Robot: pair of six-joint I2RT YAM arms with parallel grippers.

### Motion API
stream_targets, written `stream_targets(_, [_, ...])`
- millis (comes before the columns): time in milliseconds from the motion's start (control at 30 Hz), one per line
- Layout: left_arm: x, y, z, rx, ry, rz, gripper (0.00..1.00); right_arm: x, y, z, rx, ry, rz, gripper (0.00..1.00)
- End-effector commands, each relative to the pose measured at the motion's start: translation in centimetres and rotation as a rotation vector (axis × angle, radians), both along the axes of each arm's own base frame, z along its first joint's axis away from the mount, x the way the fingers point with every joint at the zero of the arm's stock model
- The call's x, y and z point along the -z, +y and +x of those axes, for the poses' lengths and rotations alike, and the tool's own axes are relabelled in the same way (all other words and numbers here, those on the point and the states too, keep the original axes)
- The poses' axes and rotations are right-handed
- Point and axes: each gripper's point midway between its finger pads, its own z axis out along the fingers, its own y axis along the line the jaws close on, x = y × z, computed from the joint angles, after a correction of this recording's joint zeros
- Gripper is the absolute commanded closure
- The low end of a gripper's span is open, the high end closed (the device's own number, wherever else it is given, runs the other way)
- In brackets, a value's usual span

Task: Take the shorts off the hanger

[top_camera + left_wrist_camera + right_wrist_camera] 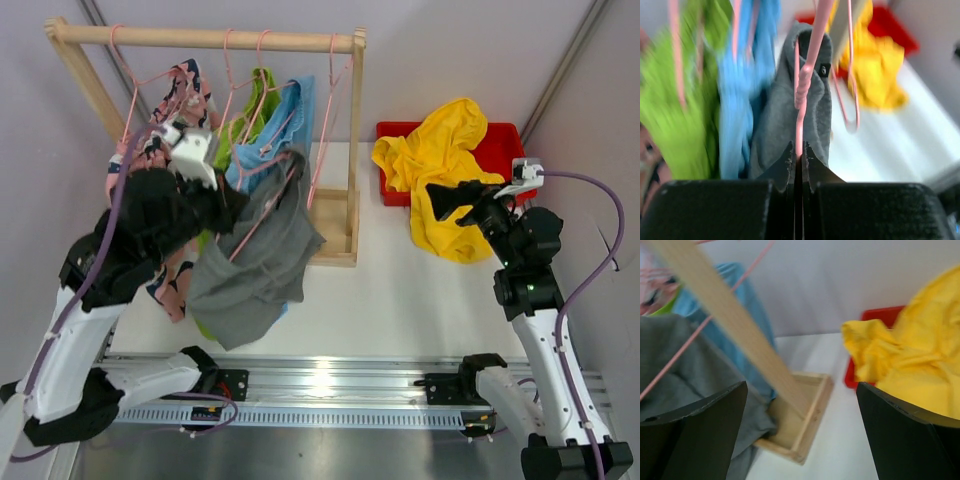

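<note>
Left pincer point(799, 155): closed on a thin pink wire hanger point(807, 75). In the left wrist view we see the wire pinched between both fingers, low centre of frame. The soft grey fabric shorts point(255, 270) hang from that hanger, which is tilted. They sit at centre left of the top view, low in front of the rack and above the white surface point(400, 300). We cannot tell whether this hanger's hook sits on the rail.

The light wooden rack point(200, 38) at upper left of the top view carries 3 more pairs on pink hangers behind the grey pair. We see lime green fabric shorts point(240, 128) and light blue fabric shorts point(290, 115) just right of them. Pink shorts with a navy-and-white pattern point(190, 85) hang at far left, partly hidden by the left arm.

Right pincer point(436, 200): wide open, nothing between its fingers. It is at centre right of the top view, over the lower fold of the soft yellow fabric shorts point(440, 150). Those lie crumpled across the red plastic bin point(500, 145) at upper right, partly trailing onto the surface.
</note>
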Motion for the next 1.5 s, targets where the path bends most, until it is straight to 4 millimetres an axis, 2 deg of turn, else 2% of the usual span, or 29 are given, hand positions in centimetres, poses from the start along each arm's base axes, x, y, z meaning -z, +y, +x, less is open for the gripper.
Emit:
stream_targets(0, [2.3,0.1,-5.0,0.138,0.025,-0.075,1.0,-4.1,5.2,-4.4,-0.322,-0.128,-0.038,0.0])
stream_targets(33, [2.5,0.3,-6.0,0.162,0.025,-0.091,1.0,-4.1,5.8,-4.8,-0.361,-0.121,-0.039,0.0])
stream_targets(67, [3.8,0.6,-7.3,0.186,0.041,-0.102,1.0,-4.6,6.9,-5.8,-0.426,-0.13,-0.041,0.01])
stream_targets(200, [4.6,-0.5,-11.9,0.394,0.078,-0.164,1.0,-5.8,9.3,-8.1,-0.557,-0.132,-0.033,0.0])
stream_targets(300, [5.2,-0.9,-13.9,0.477,0.103,-0.188,1.0,-6.5,10.6,-10.1,-0.627,-0.131,-0.041,0.0])
stream_targets(367, [5.3,-1.4,-15.3,0.55,0.119,-0.209,1.0,-6.2,11.1,-11.0,-0.652,-0.112,-0.058,0.01])
stream_targets(433, [4.6,-1.6,-16.9,0.63,0.1,-0.235,1.0,-6.2,11.5,-12.1,-0.677,-0.102,-0.075,0.01])
stream_targets(500, [3.9,-1.5,-17.7,0.66,0.08,-0.254,1.0,-6.3,11.4,-13.0,-0.68,-0.109,-0.085,0.0])
stream_targets(600, [1.7,-1.3,-19.1,0.714,0.033,-0.285,1.0,-6.7,11.2,-14.2,-0.691,-0.108,-0.097,0.01])
stream_targets(700, [-0.2,-1.0,-19.4,0.718,-0.009,-0.302,1.0,-7.3,11.2,-15.2,-0.715,-0.118,-0.095,0.0])
stream_targets(867, [-2.8,-1.0,-19.3,0.72,-0.053,-0.329,1.0,-7.0,11.3,-15.6,-0.724,-0.112,-0.096,0.01])
stream_targets(967, [-3.9,-1.0,-19.4,0.726,-0.073,-0.339,1.0,-6.5,11.8,-15.4,-0.741,-0.101,-0.092,0.01])
stream_targets(1067, [-4.0,-1.4,-19.0,0.72,-0.066,-0.341,1.0,-6.1,12.5,-15.0,-0.755,-0.098,-0.075,0.01])
stream_targets(1200, [-4.6,-1.7,-18.8,0.729,-0.075,-0.356,1.0,-5.5,14.5,-15.1,-0.811,-0.101,-0.052,0.01])
stream_targets(1233, [-4.8,-1.8,-18.6,0.727,-0.08,-0.359,1.0,-5.2,15.1,-14.5,-0.799,-0.1,-0.053,0.0])
stream_targets(1300, [-5.0,-2.0,-18.5,0.728,-0.081,-0.361,1.0,-4.8,16.2,-14.4,-0.808,-0.101,-0.062,0.01])
stream_targets(1400, [-5.0,-2.2,-18.1,0.726,-0.076,-0.361,1.0,-4.2,18.4,-14.7,-0.823,-0.102,-0.097,0.0])
stream_targets(1433, [-5.1,-2.3,-18.1,0.724,-0.076,-0.365,1.0,-4.1,19.2,-15.4,-0.847,-0.103,-0.102,0.01])
stream_targets(1467, [-5.2,-2.3,-17.9,0.721,-0.077,-0.367,1.0,-3.8,19.6,-15.1,-0.836,-0.101,-0.113,0.02])
